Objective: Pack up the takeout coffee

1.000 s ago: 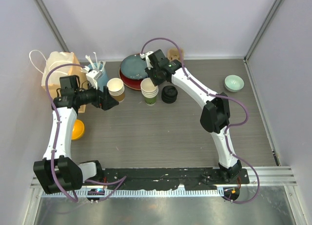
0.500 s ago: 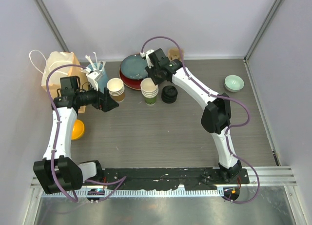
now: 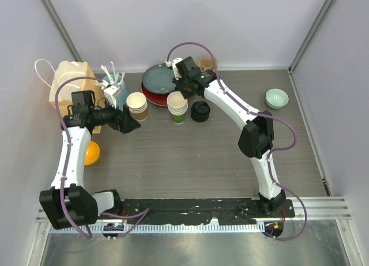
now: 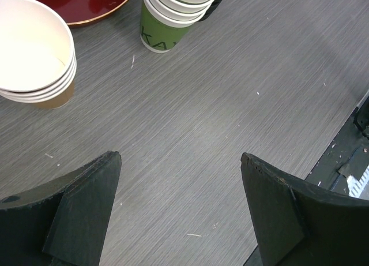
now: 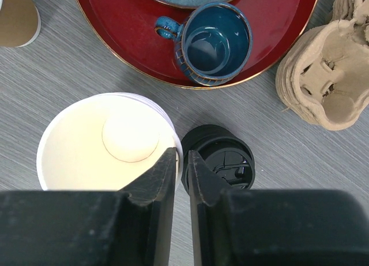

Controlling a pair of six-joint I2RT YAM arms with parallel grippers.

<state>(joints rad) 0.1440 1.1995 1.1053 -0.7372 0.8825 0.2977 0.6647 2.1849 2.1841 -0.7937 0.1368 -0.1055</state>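
Note:
Paper cups show only in nested stacks; a separate takeout coffee cup is out of view. The green-sided stack (image 3: 177, 108) (image 5: 109, 142) (image 4: 173, 18) stands mid-table, cream inside. My right gripper (image 3: 181, 95) (image 5: 182, 159) is above it, shut on the top cup's rim with one finger inside and one outside. A stack of black lids (image 3: 200, 111) (image 5: 222, 159) sits just right of it. The brown-sided stack (image 3: 137, 105) (image 4: 31, 47) stands to the left. My left gripper (image 3: 132, 122) (image 4: 180, 156) hovers open near it, over bare table.
A red plate (image 3: 151, 94) (image 5: 115, 35) carries a blue plate and a blue mug (image 5: 216, 44). A cardboard cup carrier (image 5: 323, 75) lies behind. At left are a paper bag (image 3: 69, 81), a light-blue cup of stirrers (image 3: 115, 88) and an orange bowl (image 3: 92, 153). A green bowl (image 3: 276, 97) is right.
My right gripper's jaws have closed onto the rim of the green stack's top cup, and the wrist has edged slightly back. The left arm has not moved.

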